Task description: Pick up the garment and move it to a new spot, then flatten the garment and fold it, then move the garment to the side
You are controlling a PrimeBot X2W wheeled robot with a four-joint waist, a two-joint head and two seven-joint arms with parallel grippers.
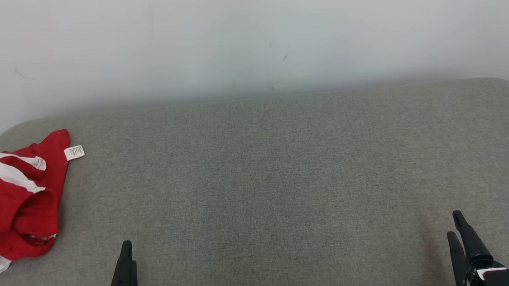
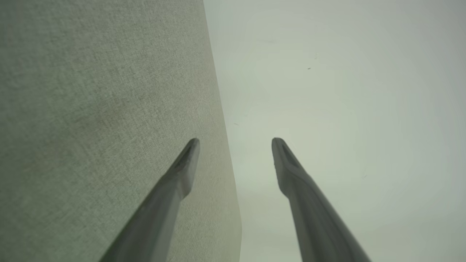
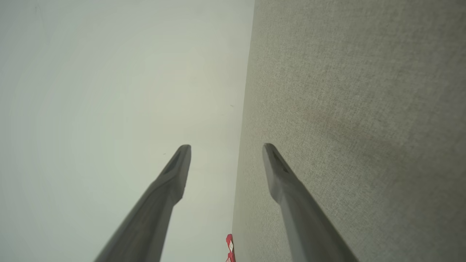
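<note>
A crumpled red-and-white cloth garment point(image 1: 9, 203) is lying at the far left edge of the grey fabric-covered worktop point(image 1: 283, 168), its white label point(image 1: 74, 152) showing. The left tool point(image 2: 235, 142) and right tool point(image 3: 226, 146) are hovering over the near edge, both spread wide, gripping nothing.

Red-white garment point(image 1: 9, 203) crumpled, far left, tag exposed.

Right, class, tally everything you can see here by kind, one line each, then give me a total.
red and white garment: 1
white label on its edge: 1
open grippers: 2 (left gripper, right gripper)
grey fabric surface: 1
Total: 5
</note>
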